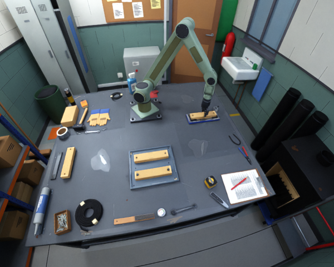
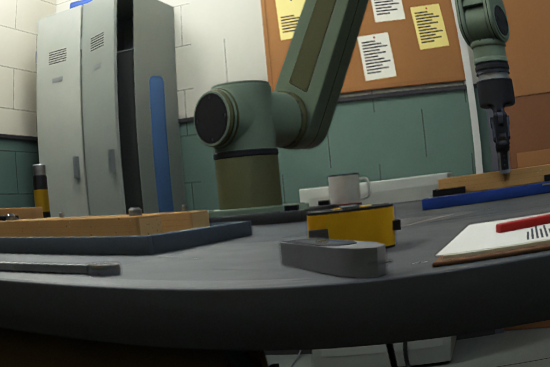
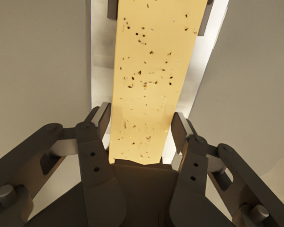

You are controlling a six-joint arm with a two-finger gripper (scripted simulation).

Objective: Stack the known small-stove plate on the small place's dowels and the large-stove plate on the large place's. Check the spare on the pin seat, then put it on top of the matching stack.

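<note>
The spare plate (image 1: 203,115), a tan speckled wooden bar, lies on the blue pin seat (image 1: 203,118) at the far right of the bench. My open gripper (image 3: 140,124) stands straddling this plate (image 3: 150,82), a finger on each long side. In the second side camera the gripper (image 2: 501,162) comes down onto the plate's top (image 2: 492,178). In the bench's middle a grey tray (image 1: 153,166) holds two tan plates side by side, the far one (image 1: 151,156) and the near one (image 1: 153,172). Another tan plate (image 1: 67,162) lies at the bench's left side.
The bench's right edge runs close beside the pin seat. The arm's base (image 1: 144,110) stands to the left of the seat. Nearer on the right lie pliers (image 1: 244,153), a tape measure (image 1: 210,182) and a clipboard (image 1: 244,185). Gloves (image 1: 99,117) lie at far left.
</note>
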